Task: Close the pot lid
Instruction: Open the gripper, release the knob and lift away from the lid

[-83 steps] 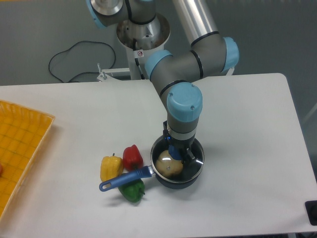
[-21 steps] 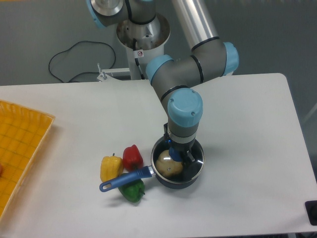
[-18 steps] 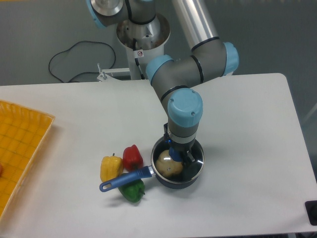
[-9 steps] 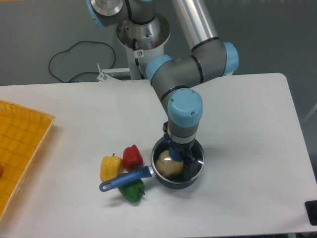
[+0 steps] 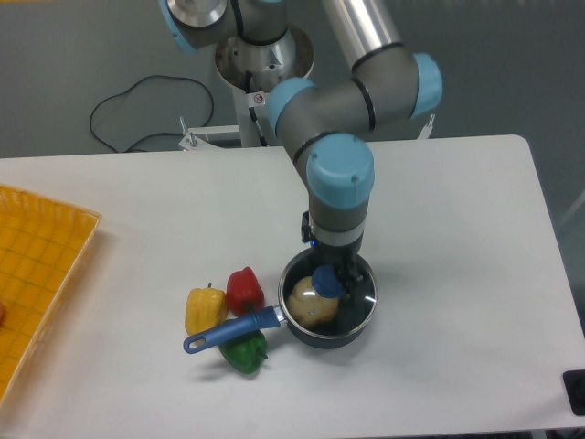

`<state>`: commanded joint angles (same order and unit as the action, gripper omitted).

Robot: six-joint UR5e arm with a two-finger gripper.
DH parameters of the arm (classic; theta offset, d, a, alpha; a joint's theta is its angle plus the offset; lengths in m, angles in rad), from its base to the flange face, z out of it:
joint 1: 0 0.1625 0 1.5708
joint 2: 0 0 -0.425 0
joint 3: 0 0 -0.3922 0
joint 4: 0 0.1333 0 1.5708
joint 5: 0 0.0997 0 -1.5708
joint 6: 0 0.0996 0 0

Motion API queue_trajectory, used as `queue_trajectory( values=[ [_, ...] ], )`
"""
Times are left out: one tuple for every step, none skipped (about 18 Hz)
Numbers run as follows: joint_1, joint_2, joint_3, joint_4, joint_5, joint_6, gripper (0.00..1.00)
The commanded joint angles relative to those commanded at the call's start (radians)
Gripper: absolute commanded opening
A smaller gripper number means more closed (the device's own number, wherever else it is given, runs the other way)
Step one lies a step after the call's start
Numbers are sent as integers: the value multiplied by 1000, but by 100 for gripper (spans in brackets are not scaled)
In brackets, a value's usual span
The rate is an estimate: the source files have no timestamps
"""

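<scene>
Jaws: we read the jaws point(image 5: 335, 273) as just above the blue knob point(image 5: 327, 279), apart from it; they are open.
Lid: lid point(image 5: 352, 294) lies directly below the jaws, glass disc on the pot point(image 5: 326, 312), rim roughly matching the pot's rim; we judge it seated or nearly so, but the near edge is hard to read.
Pot contents: pale round item point(image 5: 308, 305) shows through the glass, below-left of the jaws.
Risk 1: if the item sits high, the lid rocks and never sits flat.
Risk 2: a finger snagging the knob on retreat would lift or skew the lid.
Risk 3: a sideways drag could shove the pot; its blue handle point(image 5: 230, 330) touches the green pepper point(image 5: 244, 354), with red pepper point(image 5: 244, 290) and yellow pepper point(image 5: 205, 309) just beside.
Worktop: worktop point(image 5: 439, 229) gives the pot nothing to brace against.
</scene>
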<state>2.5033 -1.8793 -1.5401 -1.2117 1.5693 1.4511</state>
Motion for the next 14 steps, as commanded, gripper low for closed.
queue_trajectory(
  values=[
    [11, 12, 0, -17, 0, 2, 100],
    [29, 22, 0, -34, 3, 2, 100],
    [44, 26, 0, -48, 3, 2, 100],
    [58, 31, 0, -52, 3, 2, 100],
    [86, 46, 0, -54, 3, 3, 100],
    [113, 60, 2, -54, 3, 3, 100],
    [135, 61, 3, -54, 3, 5, 100],
    [161, 61, 3, -54, 3, 8, 100],
    [190, 61, 3, -55, 3, 21, 100],
    [218, 61, 3, -60, 5, 41, 100],
    [244, 61, 0, -66, 8, 67, 100],
    [270, 61, -5, -66, 12, 93, 100],
    [285, 61, -8, -66, 15, 106, 100],
    [296, 60, -9, -66, 15, 109, 100]
  ],
)
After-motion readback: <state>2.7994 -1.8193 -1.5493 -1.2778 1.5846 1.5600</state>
